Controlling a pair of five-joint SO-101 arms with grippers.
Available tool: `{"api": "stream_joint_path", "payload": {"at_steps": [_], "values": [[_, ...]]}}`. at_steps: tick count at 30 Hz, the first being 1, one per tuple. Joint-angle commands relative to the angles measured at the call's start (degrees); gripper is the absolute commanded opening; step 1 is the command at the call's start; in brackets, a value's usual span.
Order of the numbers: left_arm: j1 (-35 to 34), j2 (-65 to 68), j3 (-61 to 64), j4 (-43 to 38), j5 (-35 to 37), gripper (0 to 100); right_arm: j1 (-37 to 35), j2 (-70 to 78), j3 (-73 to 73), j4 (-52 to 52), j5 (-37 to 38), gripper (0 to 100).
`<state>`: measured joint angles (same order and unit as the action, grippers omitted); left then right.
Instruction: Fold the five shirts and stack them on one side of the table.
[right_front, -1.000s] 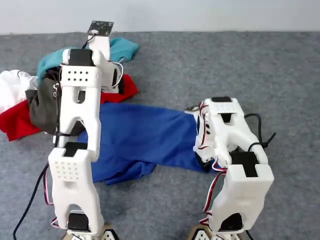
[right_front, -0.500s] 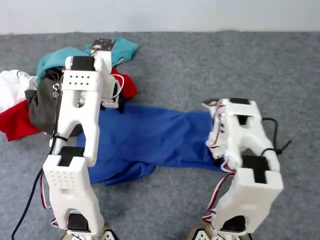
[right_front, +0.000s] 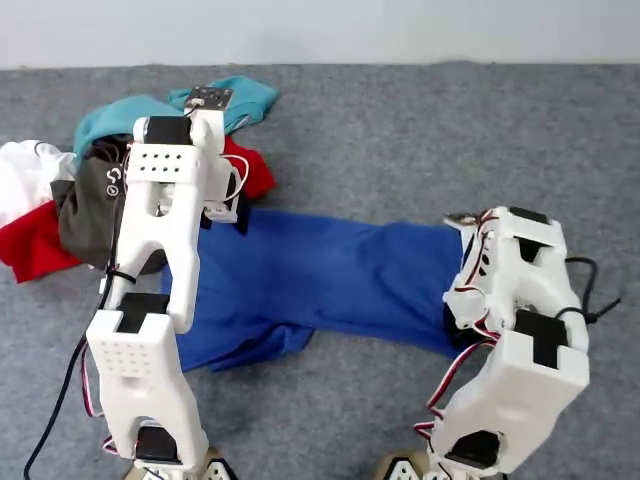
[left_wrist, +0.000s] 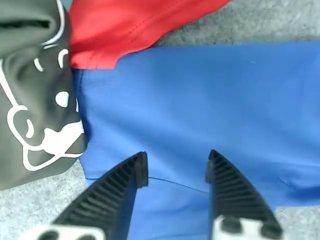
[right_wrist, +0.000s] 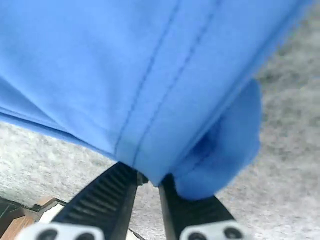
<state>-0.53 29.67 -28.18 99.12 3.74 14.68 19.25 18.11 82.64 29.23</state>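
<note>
blue shirt (right_front: 320, 275) is lying spread, right end effector (right_wrist: 150, 180) pinching its hem to stretch it flat, i'd guess; left end effector (left_wrist: 177, 157) is hovering open.

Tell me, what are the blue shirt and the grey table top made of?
Blue shirt: looks like soft, matte cloth, probably cotton; it wrinkles and shows a double-stitched hem in the right wrist view. Table: seems covered in grey felt or thin carpet; its surface looks fuzzy and speckled.
</note>
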Motion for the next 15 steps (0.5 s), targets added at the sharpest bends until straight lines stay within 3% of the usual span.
{"api": "stream_joint_path", "payload": {"at_steps": [1, 15], "values": [[0.35, -3.52, 0.66, 1.41, 0.09, 20, 2.51, -1.45, -3.08, 0.48, 0.35, 1.0], [0.35, -3.52, 4.18, 1.32, 0.09, 20, 7.16, -5.58, -15.74, 6.90, -1.93, 0.9]]}}
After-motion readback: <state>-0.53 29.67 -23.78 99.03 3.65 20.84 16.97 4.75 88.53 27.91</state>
